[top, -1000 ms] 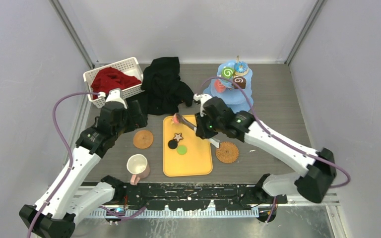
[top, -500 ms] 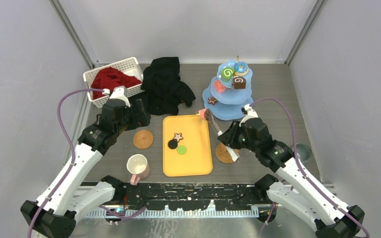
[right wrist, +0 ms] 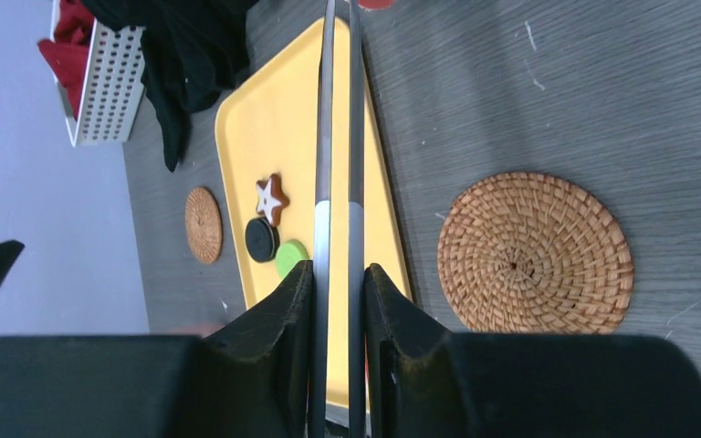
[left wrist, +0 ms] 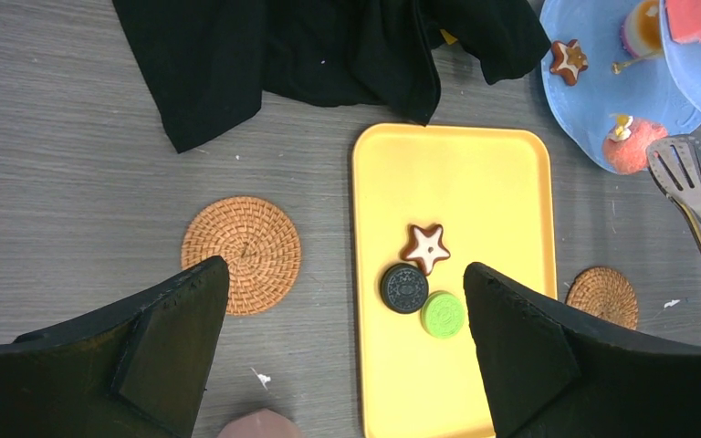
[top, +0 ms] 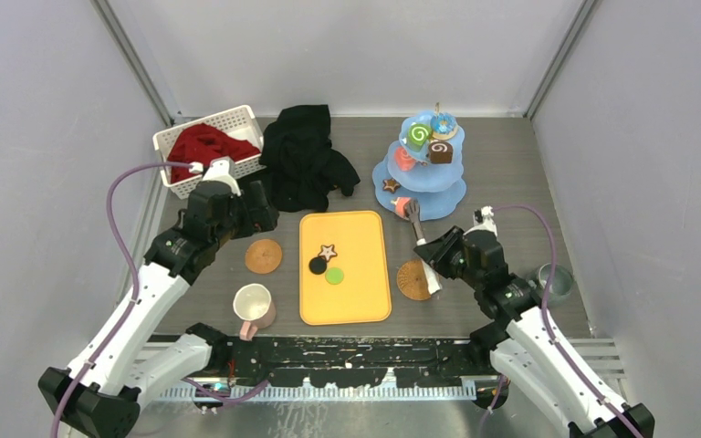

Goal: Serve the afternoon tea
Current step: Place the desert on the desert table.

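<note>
Pink sweet [top: 402, 204] sat on the stand [top: 447, 196] beside tongs [top: 414, 224] clamped in the right gripper [right wrist: 340, 274]; left gripper [left wrist: 344, 274] gaped; star cookie [top: 328, 252] likely next.

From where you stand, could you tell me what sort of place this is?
Probably a robot test booth: grey walls enclose the table, the left arm and right arm are mounted at its near edge, and toy sweets sit on a tiered stand.

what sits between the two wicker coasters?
The yellow tray, holding a star cookie, a black cookie and a green cookie. Top view shows it.
</note>
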